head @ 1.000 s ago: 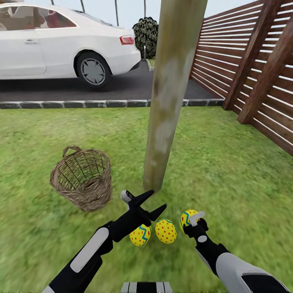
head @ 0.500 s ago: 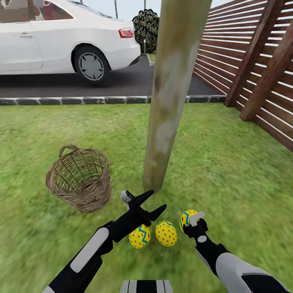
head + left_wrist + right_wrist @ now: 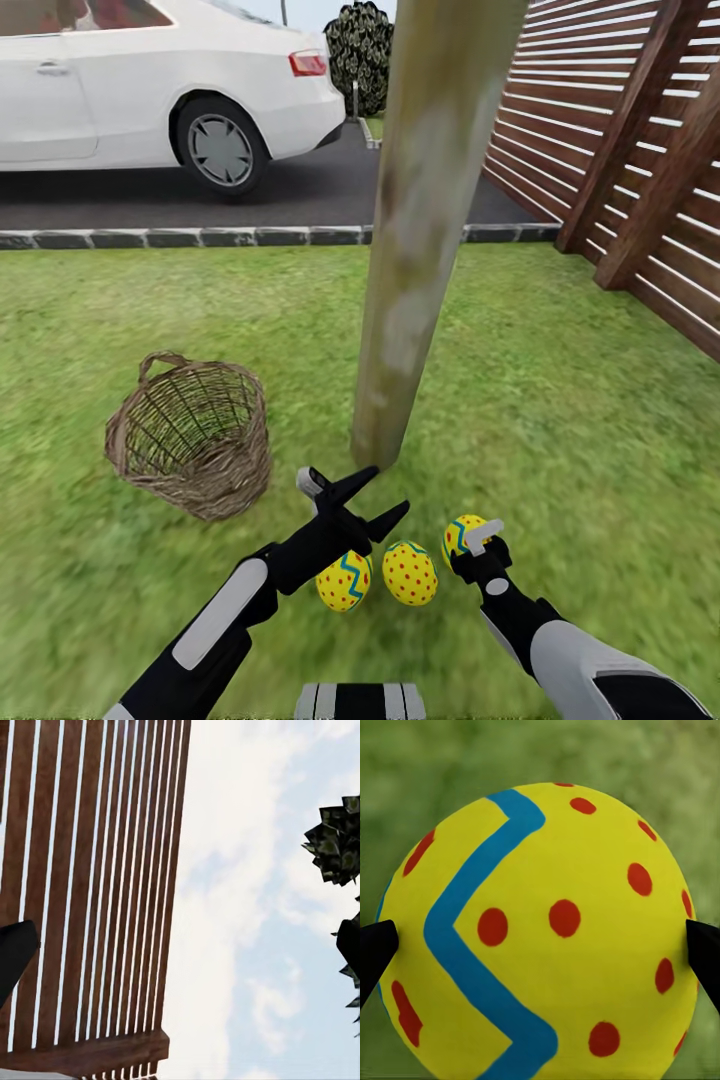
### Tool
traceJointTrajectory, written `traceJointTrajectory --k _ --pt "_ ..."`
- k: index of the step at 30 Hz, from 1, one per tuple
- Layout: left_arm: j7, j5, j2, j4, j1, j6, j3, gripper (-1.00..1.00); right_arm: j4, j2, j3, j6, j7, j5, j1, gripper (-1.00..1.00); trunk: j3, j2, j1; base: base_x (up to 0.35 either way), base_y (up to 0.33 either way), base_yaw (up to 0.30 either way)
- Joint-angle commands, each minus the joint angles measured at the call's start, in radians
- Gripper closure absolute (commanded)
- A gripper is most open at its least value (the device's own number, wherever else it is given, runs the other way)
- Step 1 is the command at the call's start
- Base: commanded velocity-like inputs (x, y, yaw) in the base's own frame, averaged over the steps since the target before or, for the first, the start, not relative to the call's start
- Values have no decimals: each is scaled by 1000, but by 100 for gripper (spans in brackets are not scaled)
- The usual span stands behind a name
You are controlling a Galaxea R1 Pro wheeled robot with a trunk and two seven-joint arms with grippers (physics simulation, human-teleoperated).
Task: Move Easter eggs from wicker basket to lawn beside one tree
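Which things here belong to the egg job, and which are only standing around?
Belong to the job: three Easter eggs, wicker basket, tree, lawn.
Only standing around: white car, fence, driveway.

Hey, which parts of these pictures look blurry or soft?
Head view: the lawn smears toward the edges, and the tree looks soft too. Right wrist view: the egg is sharp and the grass behind is soft. Left wrist view: fence sharp.
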Motion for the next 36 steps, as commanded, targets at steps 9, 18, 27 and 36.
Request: traceJointTrajectory --k 9,18,27,36 --pt "-4 9 12 -57 -1 9 -3 -100 0 -4 -1 -4 -5 -2 -1 100 -32 -2 3 0 0 0" --pt "-7 9 48 -150 -1 12 -3 -100 -2 -4 -2 -4 -6 -3 -1 100 -55 -4 6 0 0 0" --pt "-8 11 59 -149 -1 13 -3 -100 -8 -5 -1 -7 -6 0 -1 100 -82 -5 9 0 0 0" --pt "-8 11 59 -146 -1 12 -3 -100 -10 -6 -7 -7 -7 -5 -1 100 -113 -7 13 0 0 0"
